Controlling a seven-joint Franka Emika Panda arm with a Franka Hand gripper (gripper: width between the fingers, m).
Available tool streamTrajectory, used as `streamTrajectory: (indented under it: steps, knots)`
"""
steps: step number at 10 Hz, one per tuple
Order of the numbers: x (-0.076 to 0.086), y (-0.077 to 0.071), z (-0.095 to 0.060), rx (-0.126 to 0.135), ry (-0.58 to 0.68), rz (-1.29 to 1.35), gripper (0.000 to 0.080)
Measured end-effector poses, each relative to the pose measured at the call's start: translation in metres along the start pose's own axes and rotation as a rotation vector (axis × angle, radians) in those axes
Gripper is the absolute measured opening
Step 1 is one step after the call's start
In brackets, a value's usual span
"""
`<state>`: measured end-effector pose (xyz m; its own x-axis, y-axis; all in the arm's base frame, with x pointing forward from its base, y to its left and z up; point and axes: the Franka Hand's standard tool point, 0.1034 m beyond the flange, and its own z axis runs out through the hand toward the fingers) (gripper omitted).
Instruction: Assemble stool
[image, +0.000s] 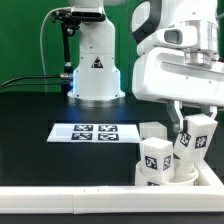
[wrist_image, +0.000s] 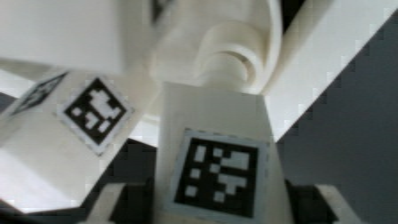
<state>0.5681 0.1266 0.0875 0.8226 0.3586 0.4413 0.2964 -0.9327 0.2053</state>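
Note:
My gripper (image: 188, 122) hangs at the exterior view's right, shut on a white stool leg (image: 198, 136) that bears black-and-white tags and leans a little. In the wrist view the same leg (wrist_image: 221, 150) fills the middle, its tag facing the camera, with a dark finger (wrist_image: 114, 201) pressed on each side of it. A second tagged leg (image: 153, 158) stands upright just beside it, toward the exterior view's left, and shows close by in the wrist view (wrist_image: 80, 110). Under both legs lies the round white seat (image: 172, 181), mostly hidden by them.
The marker board (image: 94, 132) lies flat on the black table in front of the arm's white base (image: 96, 72). A white rail (image: 80, 200) runs along the table's near edge, right beside the seat.

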Motion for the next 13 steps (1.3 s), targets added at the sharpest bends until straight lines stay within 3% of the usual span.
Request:
streamTrajectory:
  steps: [6,11,12,13]
  knots:
    - [-0.013,-0.008,0.011,-0.002,-0.007,-0.013,0.0323]
    - [-0.013,-0.006,0.011,-0.01,0.034,-0.005,0.0328]
    - [-0.013,-0.006,0.011,-0.01,0.034,-0.007,0.0543]
    - [-0.011,-0.003,0.008,-0.004,0.002,0.0,0.0543]
